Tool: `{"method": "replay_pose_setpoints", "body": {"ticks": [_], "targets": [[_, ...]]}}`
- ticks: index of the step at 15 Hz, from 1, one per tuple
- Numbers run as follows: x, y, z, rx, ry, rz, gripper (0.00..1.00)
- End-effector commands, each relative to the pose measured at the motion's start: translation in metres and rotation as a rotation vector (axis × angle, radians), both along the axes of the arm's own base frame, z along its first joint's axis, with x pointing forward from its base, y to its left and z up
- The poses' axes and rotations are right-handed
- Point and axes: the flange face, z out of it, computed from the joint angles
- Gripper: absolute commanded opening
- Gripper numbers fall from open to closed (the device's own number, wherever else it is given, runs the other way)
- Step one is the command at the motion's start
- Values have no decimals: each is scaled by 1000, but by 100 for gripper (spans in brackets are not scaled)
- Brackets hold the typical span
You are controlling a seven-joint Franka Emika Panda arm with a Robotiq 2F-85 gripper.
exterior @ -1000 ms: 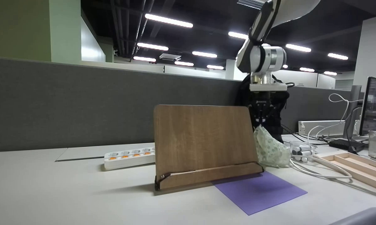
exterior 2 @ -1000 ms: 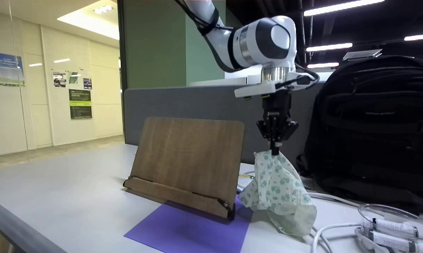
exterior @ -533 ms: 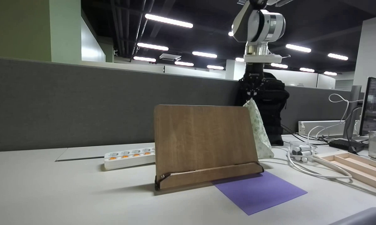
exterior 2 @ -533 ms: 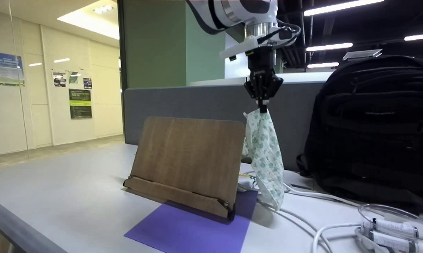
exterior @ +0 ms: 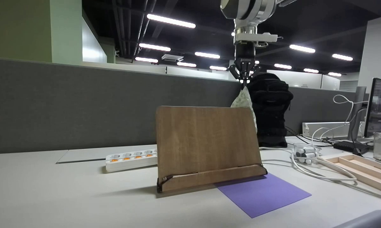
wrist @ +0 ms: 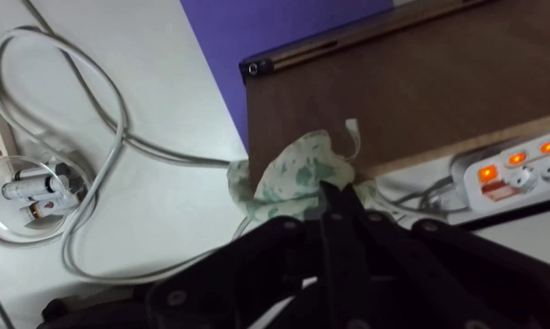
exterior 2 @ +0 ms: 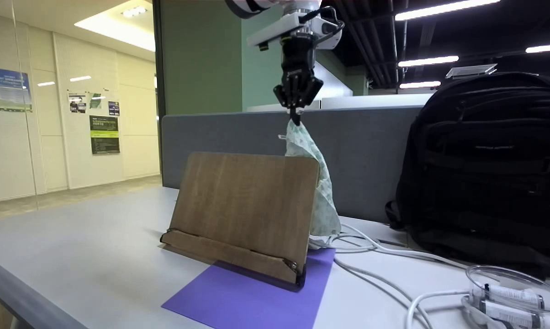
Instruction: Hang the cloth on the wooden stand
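The wooden stand [exterior: 206,142] is a brown tilted board with a front ledge, upright on the white table. It also shows in an exterior view [exterior 2: 247,201] and in the wrist view [wrist: 393,91]. My gripper [exterior: 243,85] is shut on the top of the cloth, above and behind the stand's upper edge near one corner. The fingers point down in both exterior views [exterior 2: 295,119]. The pale cloth with green print [exterior 2: 304,144] hangs down behind the board, its lower part partly hidden by it. In the wrist view the cloth [wrist: 302,171] bunches under the fingertips.
A purple sheet [exterior: 266,196] lies partly under the stand. A white power strip [exterior: 132,161] lies behind it. White cables [exterior 2: 375,246], a clear dish with vials [exterior 2: 515,297] and a black backpack [exterior 2: 485,183] are nearby. A grey partition [exterior: 83,107] stands behind.
My gripper has risen and moved left in both exterior views, carrying the cloth. The cloth has lifted from the table beside the stand to hang behind its upper corner.
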Motion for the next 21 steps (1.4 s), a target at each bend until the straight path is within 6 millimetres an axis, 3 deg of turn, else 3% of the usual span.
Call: {"method": "replay_pose_setpoints", "body": {"ticks": [1,4,7,10,16,17,18,21], "targets": [[-12,37,14,21,145,148,0],[-18,72,22,49,257,268,0],[-22,89,22,47,332,305,0],[-24,88,5,57,394,329,0],[-21,77,-53,52,489,369,0],[-19,75,-59,48,495,367,26],[-19,74,-65,45,505,367,27],[-18,71,-73,34,514,364,46]]}}
